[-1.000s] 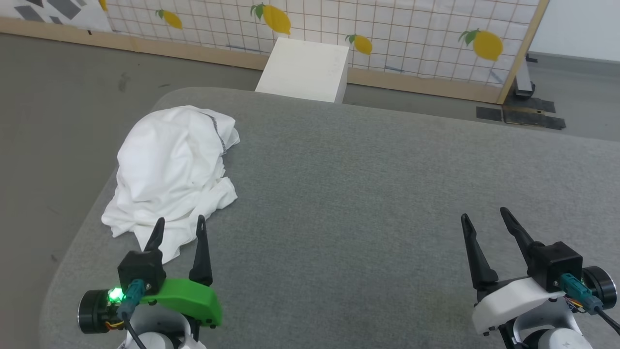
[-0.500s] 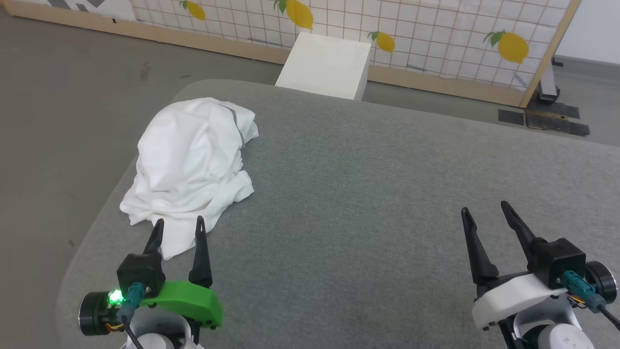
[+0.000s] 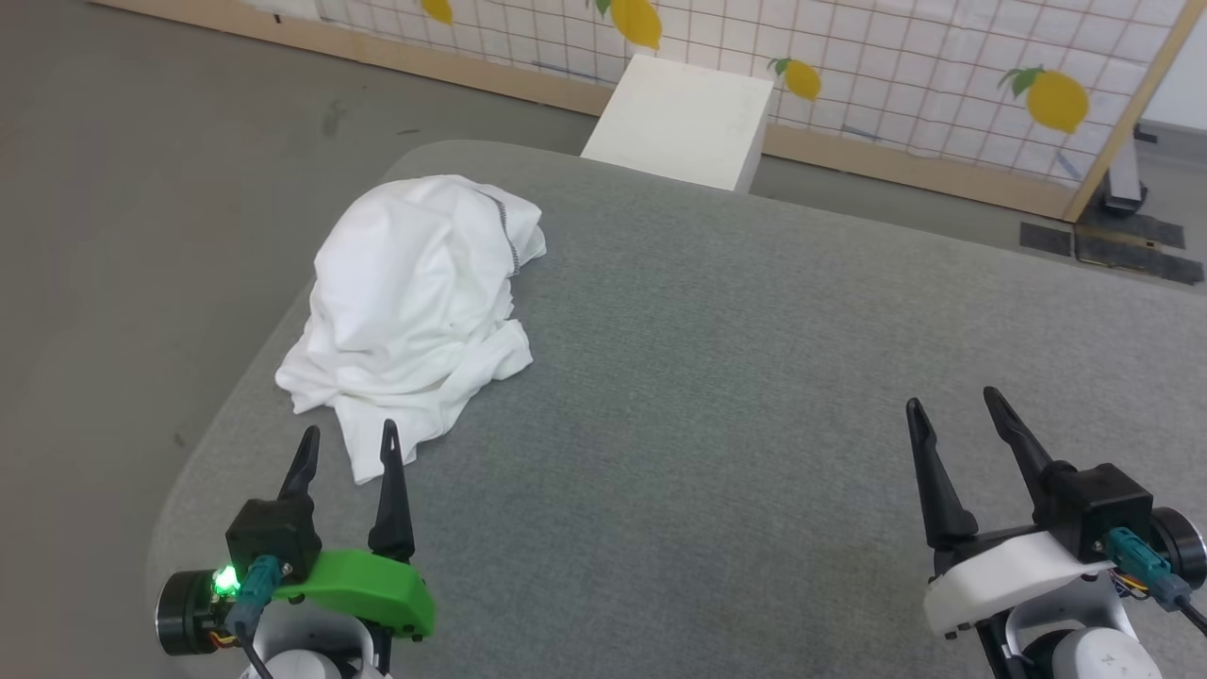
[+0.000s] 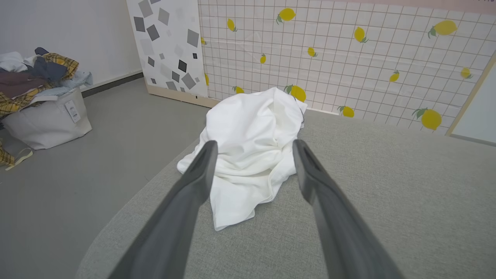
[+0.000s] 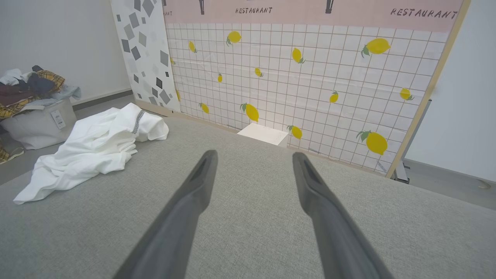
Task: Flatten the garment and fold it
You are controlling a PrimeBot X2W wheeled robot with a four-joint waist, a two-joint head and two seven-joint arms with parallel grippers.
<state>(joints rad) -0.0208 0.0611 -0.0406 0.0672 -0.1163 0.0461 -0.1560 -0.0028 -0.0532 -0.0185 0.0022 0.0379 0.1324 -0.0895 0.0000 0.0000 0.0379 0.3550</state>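
Shirt (image 3: 415, 302) lies crumpled near our table's (image 3: 717, 377) left edge; our left gripper (image 3: 350, 428) and right gripper (image 3: 950, 398) hover empty, jaws apart.

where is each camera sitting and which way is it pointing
Head view: on the head, looking forward and down at the grey table and crumpled garment; left gripper and right gripper, both open, at the bottom.
Left wrist view: on the left arm, facing the garment past the left gripper's fingers.
Right wrist view: on the right arm, facing the lemon screen and white box past the right gripper's fingers.
Shared: all three show the garment.
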